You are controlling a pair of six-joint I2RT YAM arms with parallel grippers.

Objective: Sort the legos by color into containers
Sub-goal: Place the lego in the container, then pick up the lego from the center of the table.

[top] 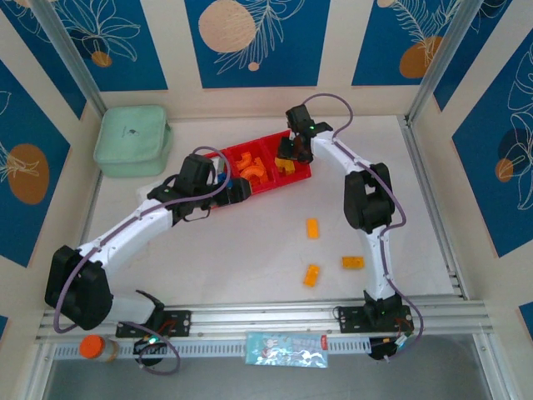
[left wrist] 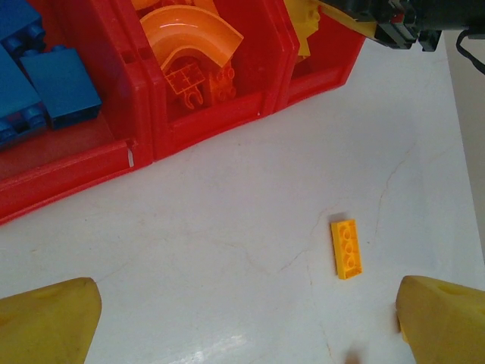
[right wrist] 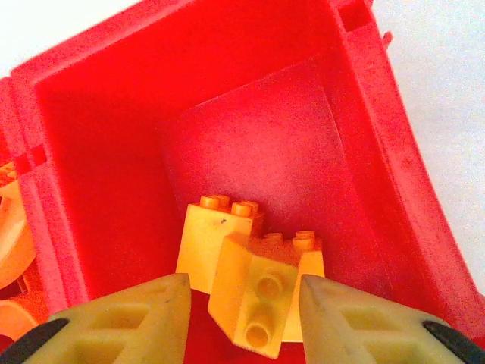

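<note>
The red tray point(top: 268, 179) lies at the back of the table, its three compartments side by side. Blue legos point(left wrist: 45, 83) fill the left one and orange arches point(left wrist: 193, 34) the middle one. Yellow legos lie in the right one point(right wrist: 98, 114). My right gripper point(right wrist: 239, 311) hovers inside that compartment, open, and a tilted yellow brick point(right wrist: 258, 296) sits between its fingers with a gap on each side. It rests against two upright yellow bricks point(right wrist: 208, 243). My left gripper point(left wrist: 244, 326) is open just in front of the tray, empty, with a flat yellow brick point(left wrist: 346, 248) on the table ahead of it.
Three yellow-orange bricks lie loose on the white table point(top: 312, 227), point(top: 352, 262), point(top: 311, 275). A mint green pouch point(top: 132, 139) sits at the back left. An orange-capped bottle point(top: 92, 346) and a flat packet point(top: 286, 348) lie by the front rail.
</note>
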